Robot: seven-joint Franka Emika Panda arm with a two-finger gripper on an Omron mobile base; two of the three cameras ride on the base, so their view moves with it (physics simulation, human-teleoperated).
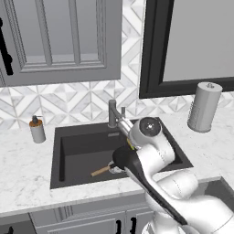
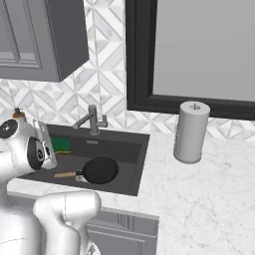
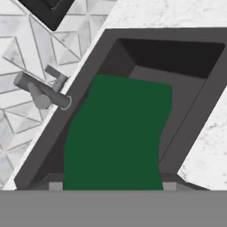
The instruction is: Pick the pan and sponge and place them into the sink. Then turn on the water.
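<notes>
end effector (image 3: pixel 111 186) grips sponge (image 3: pixel 117 137) over sink (image 3: pixel 195 119).

You see a white marble table (image 2: pixel 209 199) with the dark sink (image 1: pixel 68 141) set into it. The grey faucet (image 2: pixel 92 121) stands on the table at the far rim of the sink. On the left of the sink, near the wall, a small soap dispenser (image 1: pixel 37 130) stands upright. On the right of the sink, a paper towel roll (image 2: pixel 191 131) stands upright, well apart from it.
</notes>
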